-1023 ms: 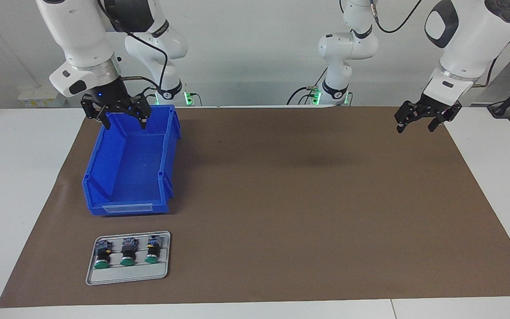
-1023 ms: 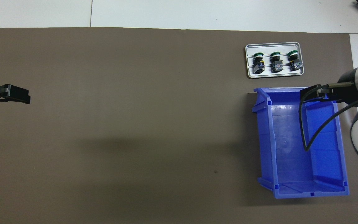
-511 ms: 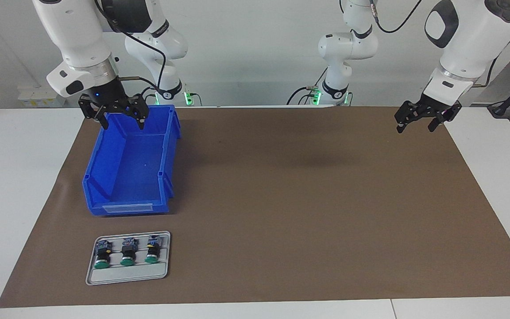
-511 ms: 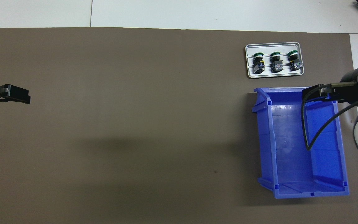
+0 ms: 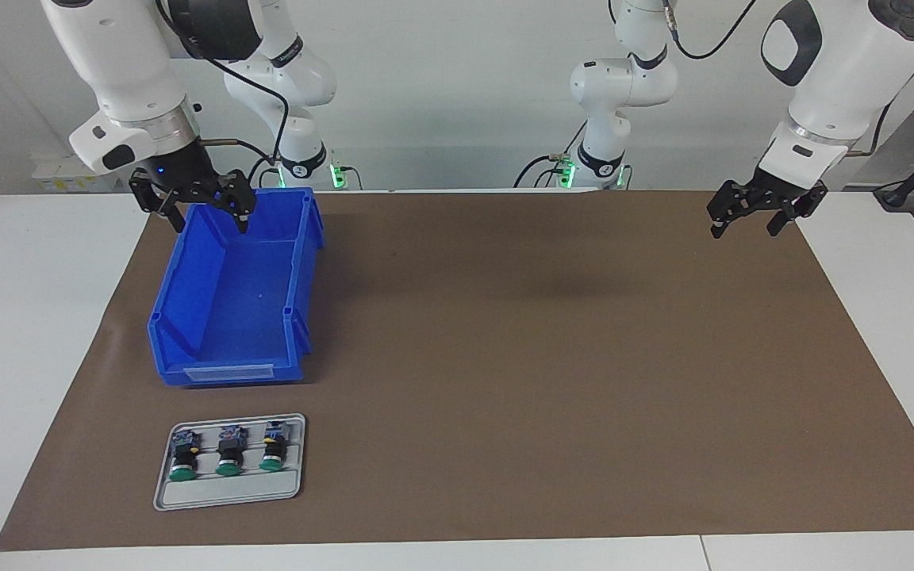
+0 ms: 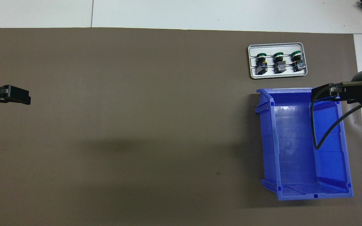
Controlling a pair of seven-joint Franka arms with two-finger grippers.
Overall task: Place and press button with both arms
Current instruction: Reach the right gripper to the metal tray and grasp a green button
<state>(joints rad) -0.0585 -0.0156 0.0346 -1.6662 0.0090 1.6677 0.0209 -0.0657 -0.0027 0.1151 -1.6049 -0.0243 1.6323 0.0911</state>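
The right end effector [image 5: 207, 218], open and empty, has been drawn outward over the blue bin [image 5: 235, 297], leaving the button [image 5: 227, 454] untouched in its tray [image 5: 227, 493], while the open left end effector [image 5: 745, 221] waits.

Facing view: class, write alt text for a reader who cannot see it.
Two white robot arms hang open grippers over a brown mat: the right gripper over an empty blue bin, the left gripper over bare mat. Three green buttons lie in a grey tray beside the bin, farther from the robots.
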